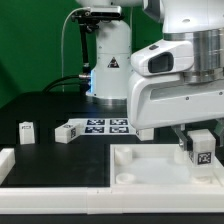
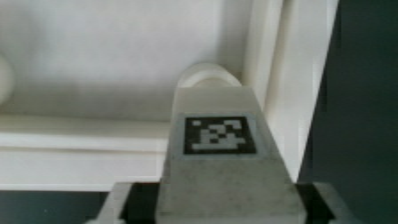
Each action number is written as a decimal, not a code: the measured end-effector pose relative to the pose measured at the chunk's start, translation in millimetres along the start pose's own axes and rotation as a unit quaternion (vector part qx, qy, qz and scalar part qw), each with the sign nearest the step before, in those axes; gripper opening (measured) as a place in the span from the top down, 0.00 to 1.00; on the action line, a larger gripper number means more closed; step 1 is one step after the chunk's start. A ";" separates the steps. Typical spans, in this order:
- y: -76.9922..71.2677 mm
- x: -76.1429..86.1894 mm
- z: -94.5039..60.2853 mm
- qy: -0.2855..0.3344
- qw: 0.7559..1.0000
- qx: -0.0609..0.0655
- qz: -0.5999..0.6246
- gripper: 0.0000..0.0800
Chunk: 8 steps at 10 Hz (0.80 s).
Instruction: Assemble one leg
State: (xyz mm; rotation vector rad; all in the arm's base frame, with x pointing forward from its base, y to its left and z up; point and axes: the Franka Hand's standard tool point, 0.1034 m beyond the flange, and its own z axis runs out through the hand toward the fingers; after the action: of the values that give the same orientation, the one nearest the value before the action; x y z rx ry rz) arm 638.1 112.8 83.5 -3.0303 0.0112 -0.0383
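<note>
a dark table [image 1: 45,110] is lying under a green backdrop [image 1: 30,40], with the robot's base [image 1: 108,70] standing at the back. going from the exterior view's left toward the jaws: a white corner piece [image 1: 6,160] is sitting at the table's edge, well apart from the jaws; next a loose peg [image 1: 26,131] and a second loose peg [image 1: 65,133] are resting on the dark surface, likewise well apart; the marker board [image 1: 104,125] is lying just past them, between those pegs and the jaws but farther back; then the white tray-like top [image 1: 140,165] is spreading out beneath the jaws. the gripper [image 1: 201,142] is hanging over the top's end on the exterior view's right, and its jaws are clamping the leg [image 2: 217,135] between them, the tag facing the wrist camera and the rounded end pointing away from the jaws toward the top's floor, just beside a raised rim [image 2: 281,50]. judging by this, the pick-up is looking finished; twisting the leg home is looking like the work left, along with any lining up and seating in a socket still needed. i cannot tell whether the leg's tip is touching the top yet. nothing is standing between the jaws and the top; the rim is looking like the only thing to catch on
</note>
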 end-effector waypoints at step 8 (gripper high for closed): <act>5.7 -7.2 1.5 0.009 0.836 -0.008 0.548 0.63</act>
State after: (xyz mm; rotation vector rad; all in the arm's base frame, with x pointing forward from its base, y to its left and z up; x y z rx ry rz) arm 630.9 107.4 81.2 -2.5448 1.6833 0.0332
